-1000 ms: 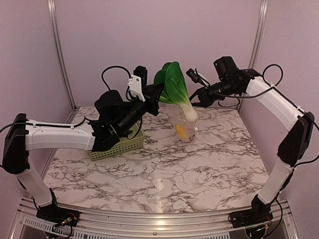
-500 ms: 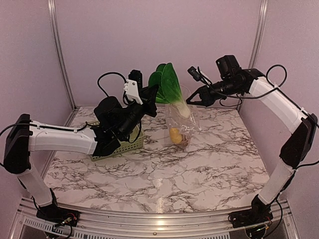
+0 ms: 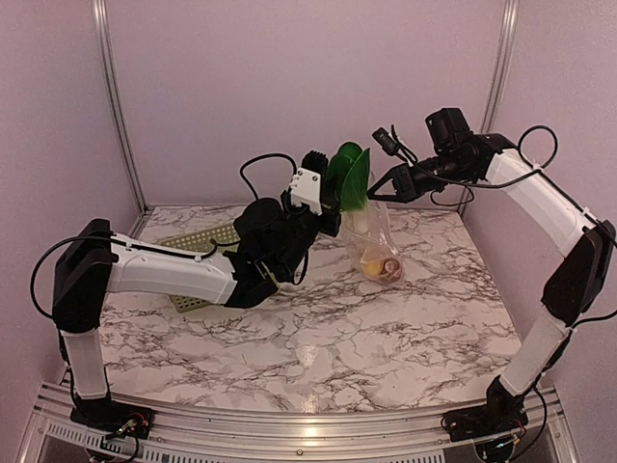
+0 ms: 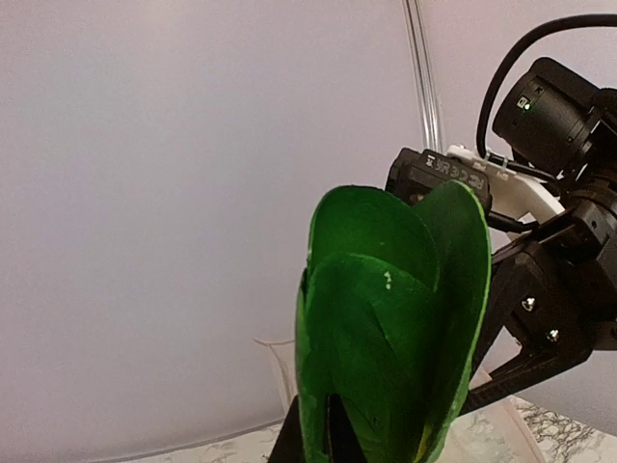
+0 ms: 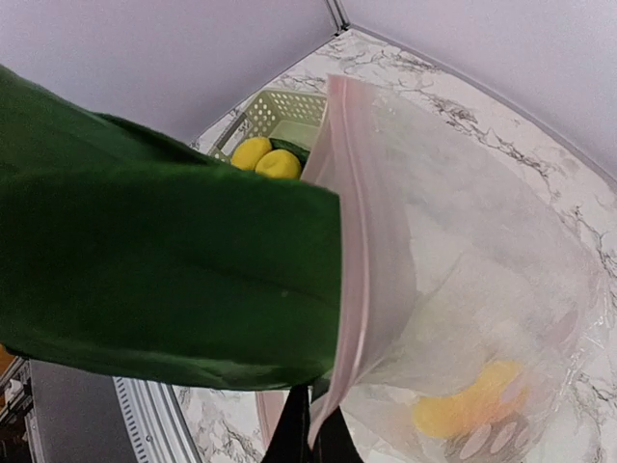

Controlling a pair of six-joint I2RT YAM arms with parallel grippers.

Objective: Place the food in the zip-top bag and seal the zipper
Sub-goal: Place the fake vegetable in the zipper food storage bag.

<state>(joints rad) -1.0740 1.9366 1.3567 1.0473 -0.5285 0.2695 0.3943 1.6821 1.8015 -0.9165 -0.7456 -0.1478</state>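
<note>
While your left gripper (image 3: 335, 200), clamped on the leafy green bok choy (image 3: 349, 172), feeds it into the clear crinkly zip-top bag (image 3: 382, 249) pinched up by your closed right gripper (image 3: 378, 190), two yellow lemons (image 5: 265, 159) wait in the light green perforated basket (image 5: 280, 108); the pale zipper (image 5: 352, 289) is unsealed

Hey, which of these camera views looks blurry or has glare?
Top view: sharp, evenly lit, faint sheen on the table. Left wrist view: the bok choy is crisp. Right wrist view: the same leaves loom close and soft; the bag looks clearer.

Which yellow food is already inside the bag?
The orange-yellow fruit, at the bottom of the clear bag. The two lemons lie in the green basket instead.
</note>
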